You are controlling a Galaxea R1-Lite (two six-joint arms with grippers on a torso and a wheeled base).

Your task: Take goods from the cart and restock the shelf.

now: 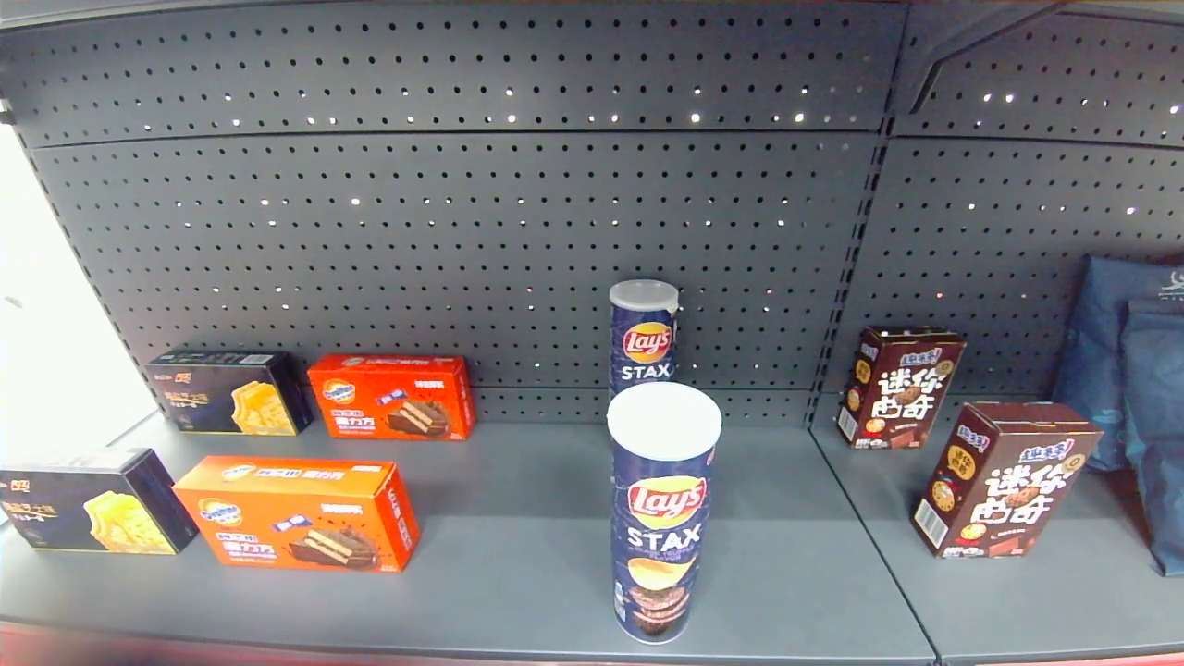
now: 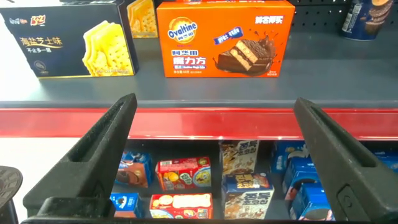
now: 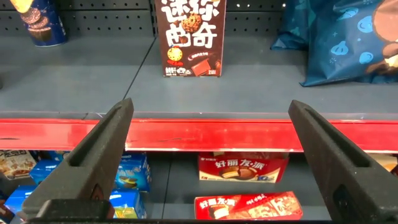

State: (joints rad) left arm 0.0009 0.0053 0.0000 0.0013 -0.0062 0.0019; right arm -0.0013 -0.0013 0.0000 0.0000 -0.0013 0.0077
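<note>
Front can (image 1: 662, 518) stands upright on the shelf (image 1: 518, 518), long axis vertical, with the second can (image 1: 643, 335) right behind it. Left gripper (image 2: 216, 101) and right gripper (image 3: 211, 104) are both spread wide, empty.

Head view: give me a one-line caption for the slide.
Shelf holding two chip cans, paired orange boxes, black cracker boxes, brown cookie boxes and blue bags.
</note>
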